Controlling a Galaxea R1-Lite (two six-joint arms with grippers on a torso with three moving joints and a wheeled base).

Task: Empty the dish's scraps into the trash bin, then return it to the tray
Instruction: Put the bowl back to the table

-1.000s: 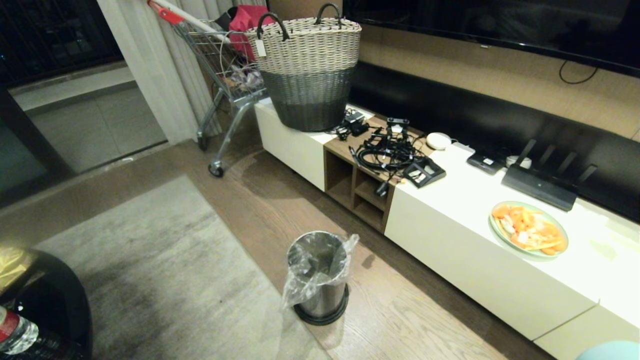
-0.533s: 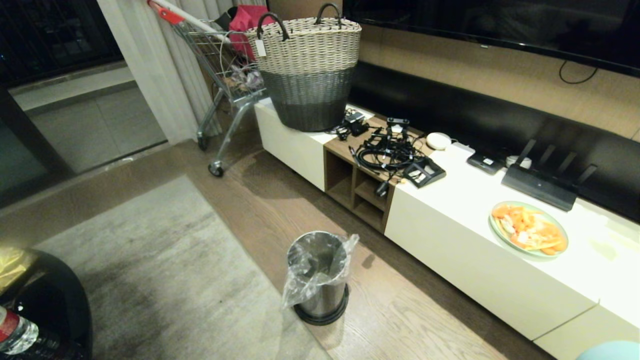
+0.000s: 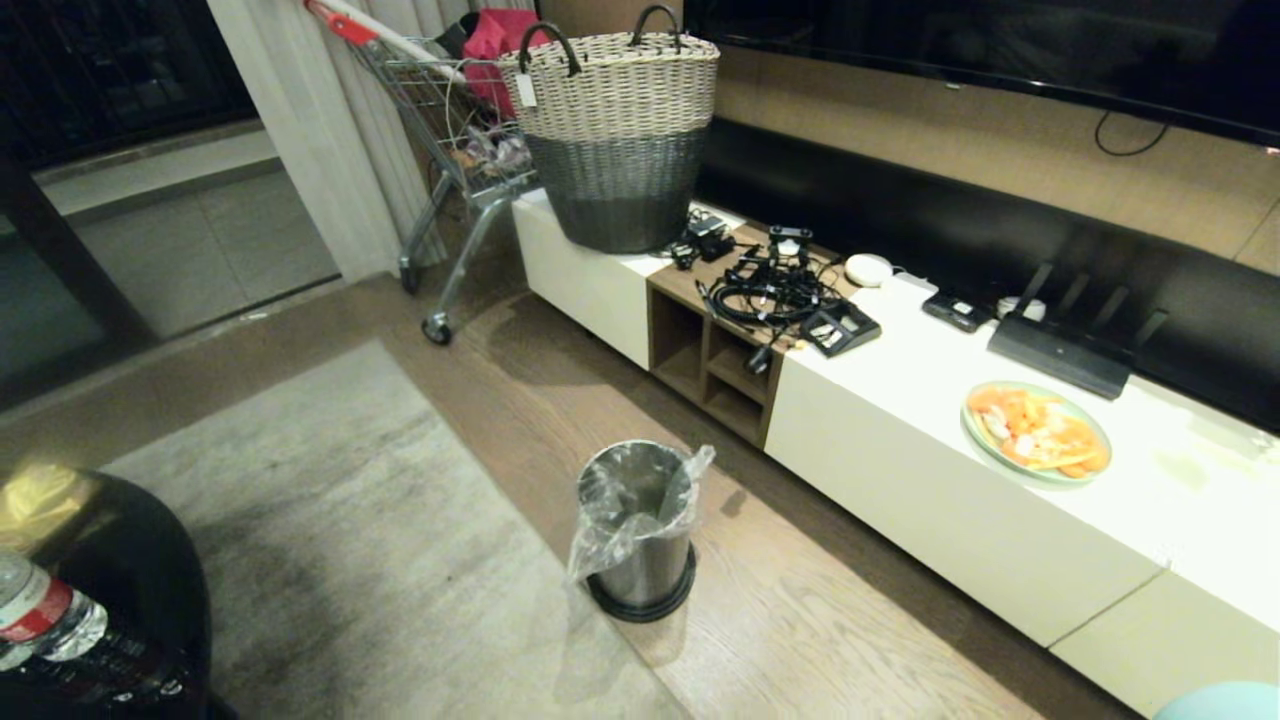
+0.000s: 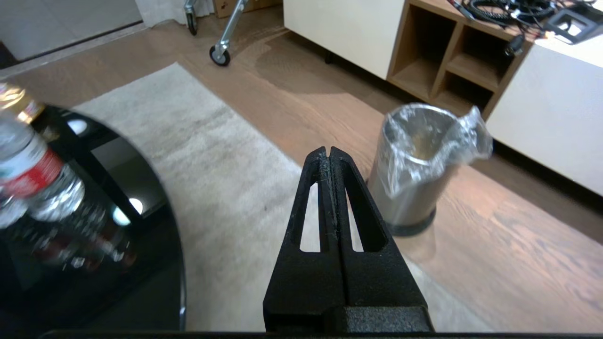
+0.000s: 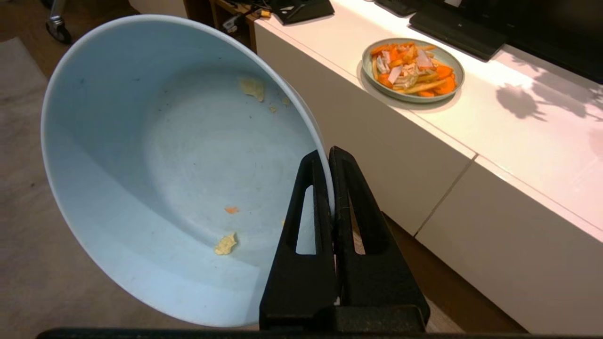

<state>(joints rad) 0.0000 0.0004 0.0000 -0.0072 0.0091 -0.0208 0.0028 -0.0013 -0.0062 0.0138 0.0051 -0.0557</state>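
- Right pincer clamps the bowl's rim; only crumbs cling inside.
- Left pincer is closed, empty, well short of the bin.
- Emptying looks finished; next, probably carrying it to the unseen tray.

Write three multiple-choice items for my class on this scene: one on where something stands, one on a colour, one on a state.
1. Where does the trash bin stand?
A. on the wood floor beside the rug
B. on the white cabinet
C. inside the woven basket

2. What colour is the dish held by the right tool?
A. red
B. pale blue
C. black

3. What state is the left tool in?
A. shut on a bottle
B. wide open
C. shut with nothing in it

Answers:
1 A: the head view shows the bin on bare floorboards, off the cabinet.
2 B: the right wrist view shows a pale blue bowl with a few scraps inside.
3 C: the left wrist view shows its fingers pressed together, empty.
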